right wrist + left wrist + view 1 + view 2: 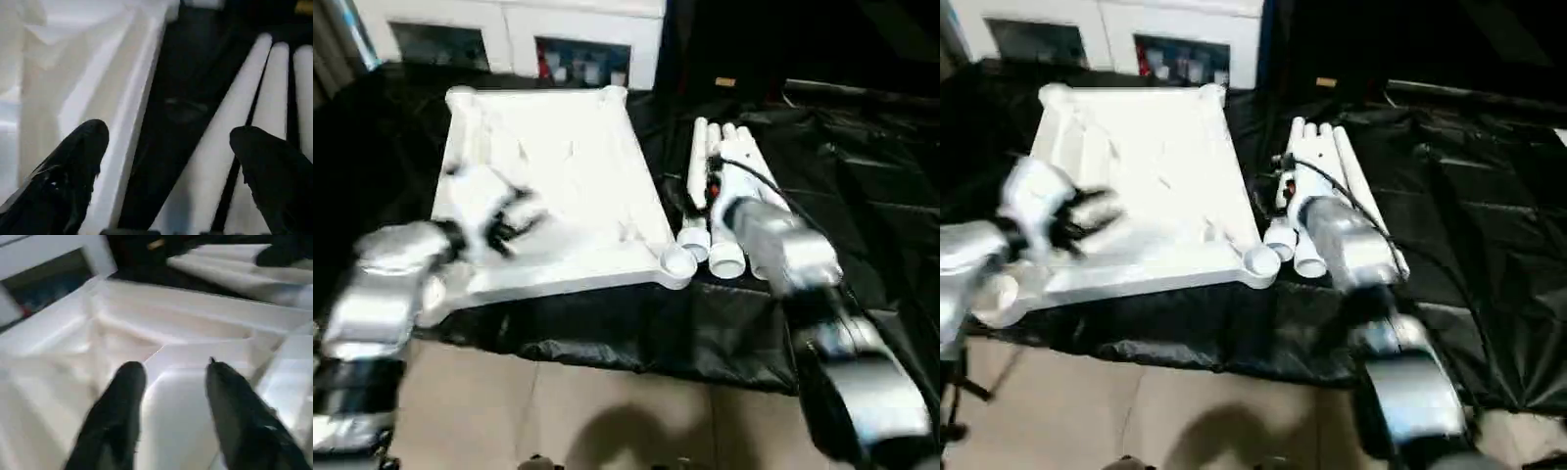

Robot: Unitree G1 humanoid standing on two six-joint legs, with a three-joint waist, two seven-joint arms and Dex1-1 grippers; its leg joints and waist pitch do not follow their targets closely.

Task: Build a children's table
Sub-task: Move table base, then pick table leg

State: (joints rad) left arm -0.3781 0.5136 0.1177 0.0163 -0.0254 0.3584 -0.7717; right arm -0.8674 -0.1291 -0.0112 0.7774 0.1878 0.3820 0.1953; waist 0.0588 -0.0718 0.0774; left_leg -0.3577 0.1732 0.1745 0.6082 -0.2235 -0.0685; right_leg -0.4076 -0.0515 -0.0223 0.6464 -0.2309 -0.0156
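One tabletop [558,186], ribbed underside up on black sheet [862,176], lies under left gripper [168,382]; likely flipped so corner sockets face up for legs. Nearest socket [677,260] sits at corner toward right gripper [168,156]. Legs [710,186] bundled parallel just beside tabletop edge, under right arm, probably staged within reach. Left gripper hovers over ribs, black fingers [117,401] parted partway, holding nothing. Right gripper spread wide, empty, poised above gap between tabletop edge and legs, seemingly lining up for first leg.
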